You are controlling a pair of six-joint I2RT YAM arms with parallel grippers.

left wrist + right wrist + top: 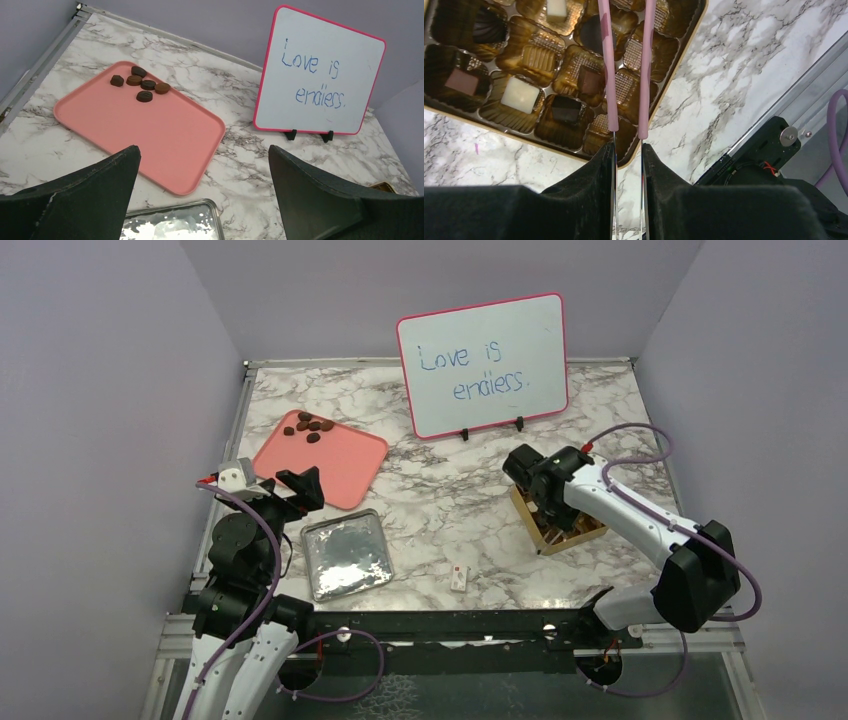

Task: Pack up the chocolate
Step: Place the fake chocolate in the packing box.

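Several dark brown chocolate pieces (pixel 308 427) (pixel 140 85) lie at the far corner of a pink tray (pixel 340 465) (pixel 150 130). My left gripper (pixel 285 488) (pixel 203 150) hovers open over the tray's near edge with nothing between its fingers. My right gripper (pixel 545 502) (pixel 629 146) is shut on pink-sleeved metal tongs (pixel 610 75) that reach over the gold box (pixel 575 532) (pixel 531 50). Their tips run out of view. Some of the box's cups hold pieces: a white one (pixel 520 95), a brown one (pixel 460 81), a dark one (pixel 565 109).
A silver lid (pixel 345 555) (pixel 170 225) lies near my left arm. A small white tag (pixel 459 578) rests near the front edge. A pink-framed whiteboard (pixel 485 365) (pixel 320 75) stands at the back. Purple walls enclose the marble table.
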